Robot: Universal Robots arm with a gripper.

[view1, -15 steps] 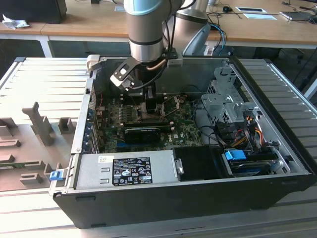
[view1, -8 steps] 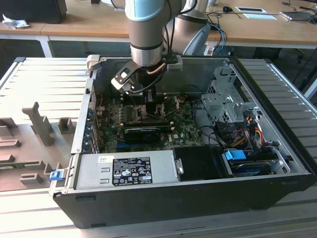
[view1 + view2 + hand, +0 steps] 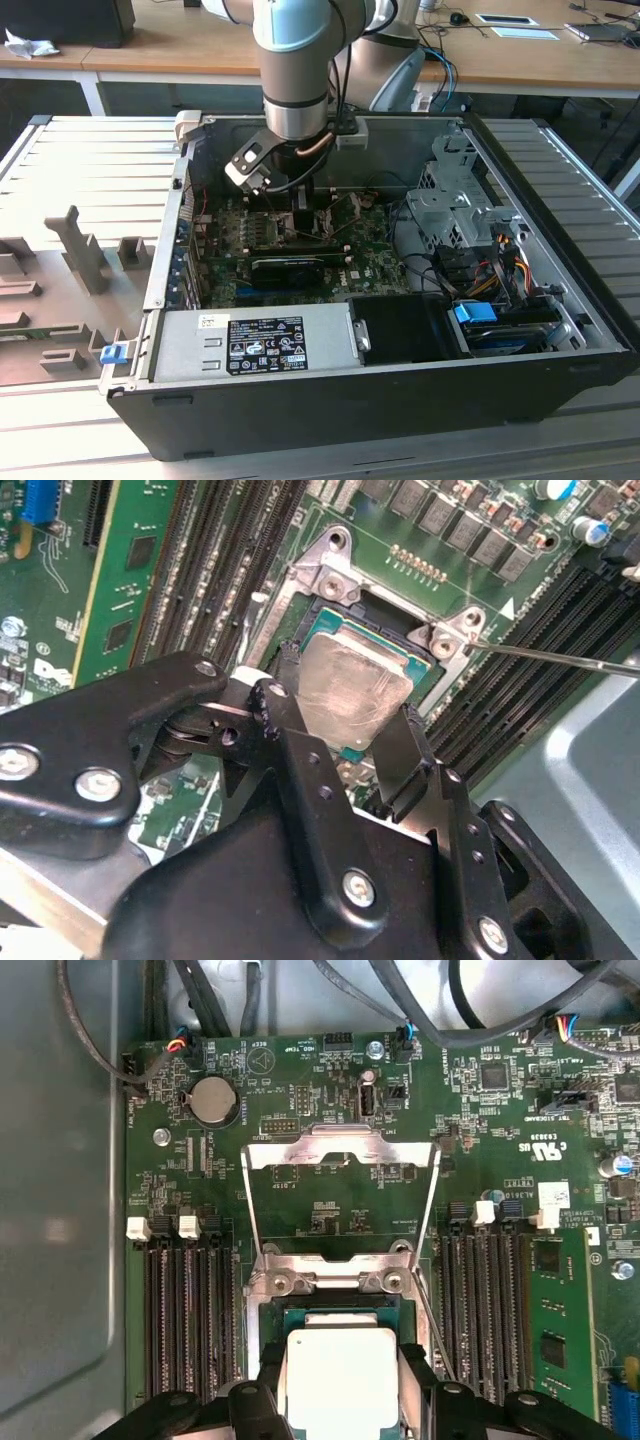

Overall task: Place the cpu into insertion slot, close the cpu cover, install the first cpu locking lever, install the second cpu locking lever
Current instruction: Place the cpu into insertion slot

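The cpu point(image 3: 355, 685), a small square chip with a silvery face, sits between my gripper's point(image 3: 345, 708) two black fingers point(image 3: 288, 685), which press on its opposite edges. It lies level in or just over the insertion slot point(image 3: 335, 580), whose metal rim shows around it; the slot's centre is hidden under the chip. In the first wrist view the cpu point(image 3: 340, 1375) is likewise clamped by the gripper point(image 3: 340, 1385). The cpu cover point(image 3: 345, 1142), a thin metal frame, is swung open away from the slot. A thin locking lever point(image 3: 560, 658) sticks out sideways, unlatched. The arm point(image 3: 295, 90) reaches down into the case.
Rows of black memory slots point(image 3: 190, 1320) flank the socket on both sides. A long black expansion card point(image 3: 290, 265), the power supply point(image 3: 250, 345), a drive cage point(image 3: 450, 205) and loose cables point(image 3: 500, 260) crowd the case. A person-free desk stands behind.
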